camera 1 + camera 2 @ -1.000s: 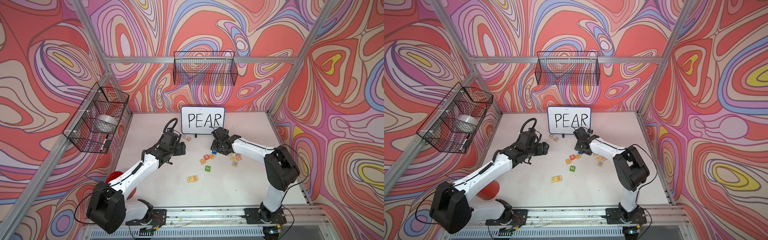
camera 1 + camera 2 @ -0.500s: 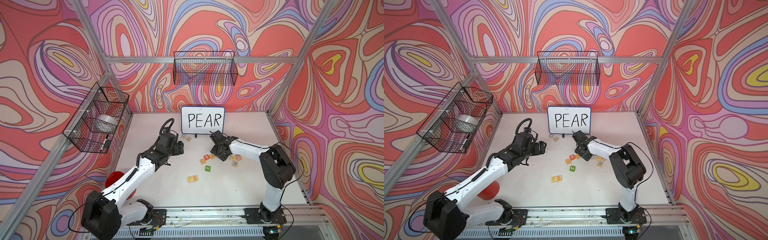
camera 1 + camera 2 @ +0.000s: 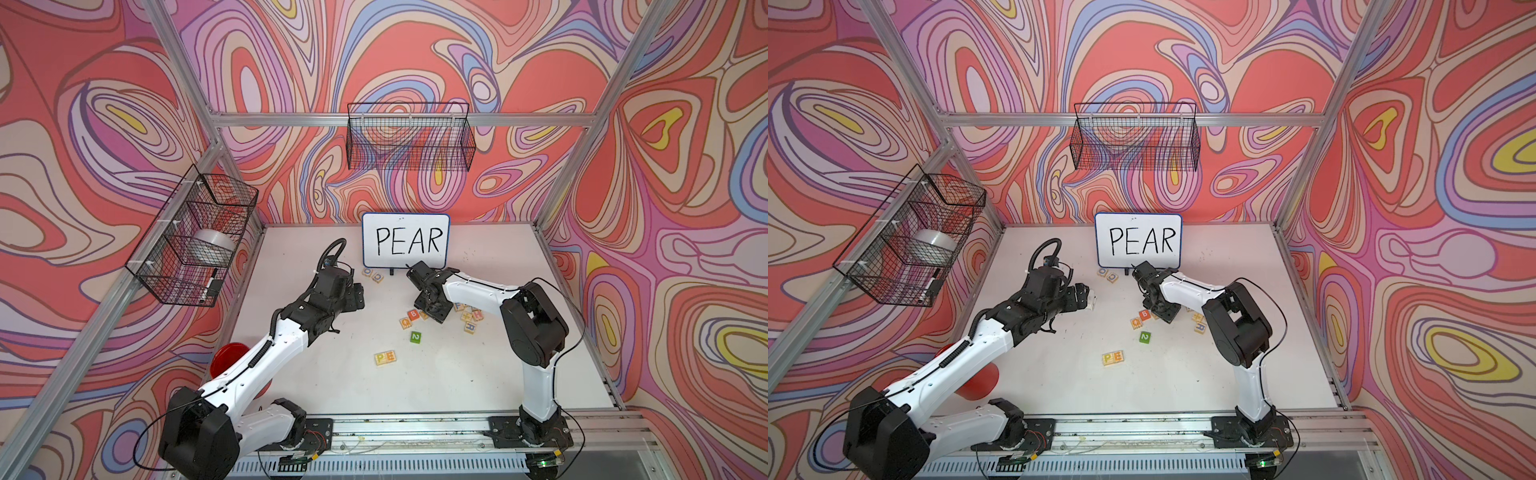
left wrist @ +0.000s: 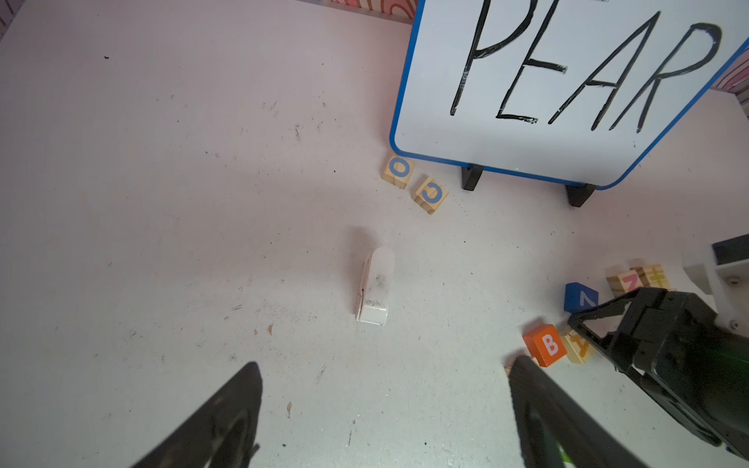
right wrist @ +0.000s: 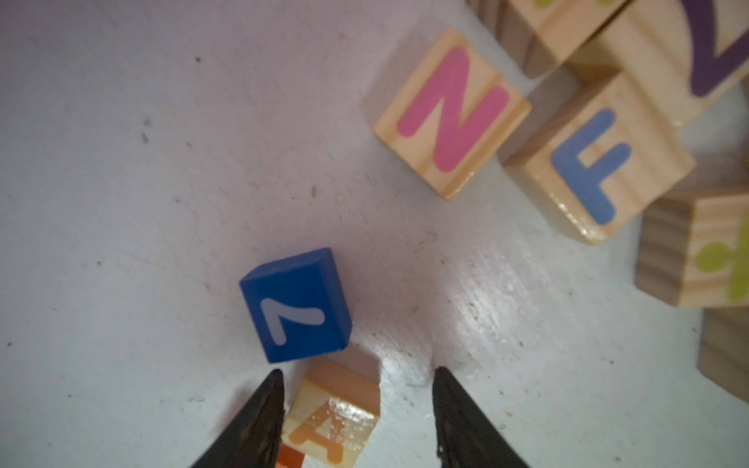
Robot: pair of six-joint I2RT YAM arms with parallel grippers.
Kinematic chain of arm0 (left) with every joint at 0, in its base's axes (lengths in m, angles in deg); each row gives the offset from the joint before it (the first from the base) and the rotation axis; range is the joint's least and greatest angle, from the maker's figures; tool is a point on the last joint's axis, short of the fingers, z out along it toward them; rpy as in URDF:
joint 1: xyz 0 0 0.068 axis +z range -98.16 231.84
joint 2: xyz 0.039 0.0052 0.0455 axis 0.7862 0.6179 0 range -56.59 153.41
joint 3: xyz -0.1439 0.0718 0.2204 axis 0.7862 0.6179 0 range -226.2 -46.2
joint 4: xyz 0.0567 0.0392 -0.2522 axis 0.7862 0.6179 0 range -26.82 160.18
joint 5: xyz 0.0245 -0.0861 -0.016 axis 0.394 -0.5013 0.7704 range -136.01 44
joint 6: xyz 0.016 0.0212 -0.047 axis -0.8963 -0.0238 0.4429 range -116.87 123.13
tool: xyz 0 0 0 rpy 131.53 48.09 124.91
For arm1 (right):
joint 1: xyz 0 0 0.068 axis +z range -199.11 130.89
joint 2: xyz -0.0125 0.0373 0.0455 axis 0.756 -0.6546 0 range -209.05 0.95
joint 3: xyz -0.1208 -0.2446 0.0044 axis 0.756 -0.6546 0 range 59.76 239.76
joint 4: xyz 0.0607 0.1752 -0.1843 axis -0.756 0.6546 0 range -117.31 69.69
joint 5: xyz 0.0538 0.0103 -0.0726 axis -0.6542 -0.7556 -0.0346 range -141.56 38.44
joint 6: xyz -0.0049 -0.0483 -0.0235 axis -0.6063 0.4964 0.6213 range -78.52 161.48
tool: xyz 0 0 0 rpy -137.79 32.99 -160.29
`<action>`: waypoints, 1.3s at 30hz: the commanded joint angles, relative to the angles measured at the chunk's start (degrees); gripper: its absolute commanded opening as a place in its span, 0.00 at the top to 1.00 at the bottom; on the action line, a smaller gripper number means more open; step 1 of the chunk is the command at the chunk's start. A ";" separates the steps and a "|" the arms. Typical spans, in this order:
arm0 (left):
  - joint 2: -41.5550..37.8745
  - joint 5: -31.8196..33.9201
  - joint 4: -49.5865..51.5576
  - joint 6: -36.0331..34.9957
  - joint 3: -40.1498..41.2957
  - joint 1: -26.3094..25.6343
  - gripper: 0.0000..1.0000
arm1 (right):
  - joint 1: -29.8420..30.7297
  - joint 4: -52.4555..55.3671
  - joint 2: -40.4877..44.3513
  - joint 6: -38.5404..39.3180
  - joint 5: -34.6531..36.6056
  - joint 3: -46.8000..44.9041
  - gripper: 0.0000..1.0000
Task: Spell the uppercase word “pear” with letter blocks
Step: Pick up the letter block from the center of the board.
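**Right end effector straddles the A block**

Top view: P block (image 3: 380,358) and E block (image 3: 390,356) sit paired on the counter (image 3: 478,374); R block (image 3: 469,327) lies near the right arm.

Left wrist: left end effector (image 4: 385,409) gapes wide, empty.

Right wrist: right end effector (image 5: 356,405) is parted around the pale-wood, orange-lettered A block (image 5: 330,417), one finger touching. Light, rigid, probably slick; take opposite flat sides.

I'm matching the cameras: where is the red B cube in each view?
Both top views: red B cube just behind the green 2 cube.
Left wrist: beside the A block.
Right wrist: perhaps the orange sliver against the A block; unsure.
Landmark: the A block.
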 commanded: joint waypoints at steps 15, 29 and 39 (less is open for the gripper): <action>-1.65 1.50 1.28 0.84 0.89 0.26 0.09 | 1.88 4.55 -1.97 1.72 2.73 0.94 0.61; -2.16 -3.12 1.46 1.03 0.25 0.27 0.09 | 7.39 -3.39 10.29 27.65 5.86 -1.70 0.69; -9.15 -3.93 7.00 4.03 3.42 0.20 0.09 | 17.47 -6.69 11.57 34.80 -2.26 -7.13 0.69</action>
